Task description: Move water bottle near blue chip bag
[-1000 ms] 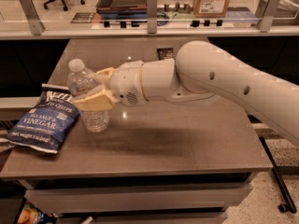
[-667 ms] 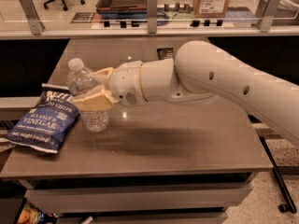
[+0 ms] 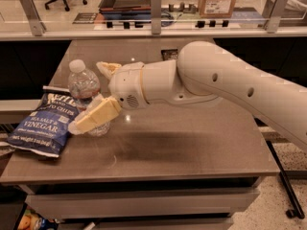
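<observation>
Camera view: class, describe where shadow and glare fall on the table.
In the camera view, a soft dark shadow lies on the table beneath the arm; a small bright glint sits by the water bottle; the claw straddles that bottle beside the blue chip bag.

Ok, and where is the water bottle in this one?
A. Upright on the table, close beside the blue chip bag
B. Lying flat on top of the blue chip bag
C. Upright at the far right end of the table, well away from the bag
A. The water bottle stands cap-up on the table, just off the right edge of the blue chip bag, with the gripper at the bottle.
</observation>
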### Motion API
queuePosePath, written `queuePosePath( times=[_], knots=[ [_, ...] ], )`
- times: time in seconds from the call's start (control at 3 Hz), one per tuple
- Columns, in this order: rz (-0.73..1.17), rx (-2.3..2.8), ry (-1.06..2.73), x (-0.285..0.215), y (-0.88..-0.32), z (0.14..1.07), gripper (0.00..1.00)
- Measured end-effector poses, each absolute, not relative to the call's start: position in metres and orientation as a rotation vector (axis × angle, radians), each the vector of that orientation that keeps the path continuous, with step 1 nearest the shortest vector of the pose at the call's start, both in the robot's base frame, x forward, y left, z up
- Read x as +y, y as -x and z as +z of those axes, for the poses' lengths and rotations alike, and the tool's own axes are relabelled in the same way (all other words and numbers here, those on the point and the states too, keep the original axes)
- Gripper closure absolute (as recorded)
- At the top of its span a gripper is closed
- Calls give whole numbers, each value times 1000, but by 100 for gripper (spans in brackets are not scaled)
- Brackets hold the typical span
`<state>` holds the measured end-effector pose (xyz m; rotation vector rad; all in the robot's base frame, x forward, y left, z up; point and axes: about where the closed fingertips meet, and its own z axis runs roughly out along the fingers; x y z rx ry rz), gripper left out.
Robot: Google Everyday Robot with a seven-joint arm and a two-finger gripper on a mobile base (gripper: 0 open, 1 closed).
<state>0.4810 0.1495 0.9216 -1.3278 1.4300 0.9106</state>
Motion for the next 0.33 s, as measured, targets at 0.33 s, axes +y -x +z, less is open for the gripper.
queuePosePath(
  times=[0.33],
  knots=[
    [911, 1430, 1328, 150, -481, 922, 0]
  ],
)
